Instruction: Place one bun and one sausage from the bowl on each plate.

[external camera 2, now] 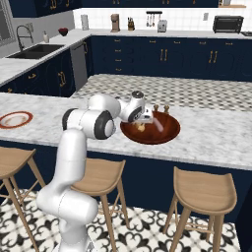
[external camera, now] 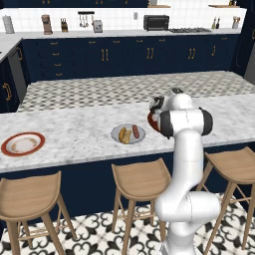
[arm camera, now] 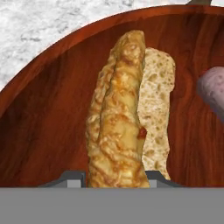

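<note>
Where the arm reaches down into the bowl (external camera 2: 165,132), we see the gripper (arm camera: 114,179) clasped on the bun (arm camera: 118,118), its jaws flanking the crust. A sausage (arm camera: 212,87) lies beside it in the bowl. The grey plate (external camera: 115,133) already carries a bun and sausage; the red-rimmed plate (external camera: 10,142) lies well apart. We find no readable writing.

No readable text anywhere — no labels, brands, numbers or signs on counters, appliances or dishes.
</note>
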You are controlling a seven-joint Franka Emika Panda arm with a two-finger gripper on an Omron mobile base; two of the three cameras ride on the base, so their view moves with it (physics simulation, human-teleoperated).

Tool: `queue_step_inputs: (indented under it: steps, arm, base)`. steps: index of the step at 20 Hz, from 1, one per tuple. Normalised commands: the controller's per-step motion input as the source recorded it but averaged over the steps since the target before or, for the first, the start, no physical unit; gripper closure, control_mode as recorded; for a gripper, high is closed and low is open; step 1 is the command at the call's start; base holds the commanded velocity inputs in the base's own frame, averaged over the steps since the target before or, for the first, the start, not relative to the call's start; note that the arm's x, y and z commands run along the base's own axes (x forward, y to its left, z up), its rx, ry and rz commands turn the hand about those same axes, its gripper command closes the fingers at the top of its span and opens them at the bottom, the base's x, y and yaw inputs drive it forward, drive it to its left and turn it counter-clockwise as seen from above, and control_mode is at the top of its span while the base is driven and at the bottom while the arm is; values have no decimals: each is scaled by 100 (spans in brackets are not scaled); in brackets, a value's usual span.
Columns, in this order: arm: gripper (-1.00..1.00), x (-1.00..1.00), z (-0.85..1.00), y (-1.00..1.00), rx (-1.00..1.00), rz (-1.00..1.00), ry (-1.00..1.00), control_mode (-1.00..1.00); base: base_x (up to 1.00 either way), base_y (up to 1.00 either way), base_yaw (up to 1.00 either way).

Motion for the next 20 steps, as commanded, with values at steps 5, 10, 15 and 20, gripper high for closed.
queue_step_inputs:
  steps: [5, 10, 15, 20]
  arm:
    - [100, -9, 53, -1, 0, -3, 0, -100]
    - [100, -51, 51, 0, 0, -4, 0, -100]
    - [100, -77, 37, 17, 0, -8, -1, -100]
    - [100, -63, 33, 90, -8, -3, -4, -100]
  base:
    - [0, 0, 0]
    - [0, 0, 0]
    - [0, 0, 0]
    - [0, 0, 0]
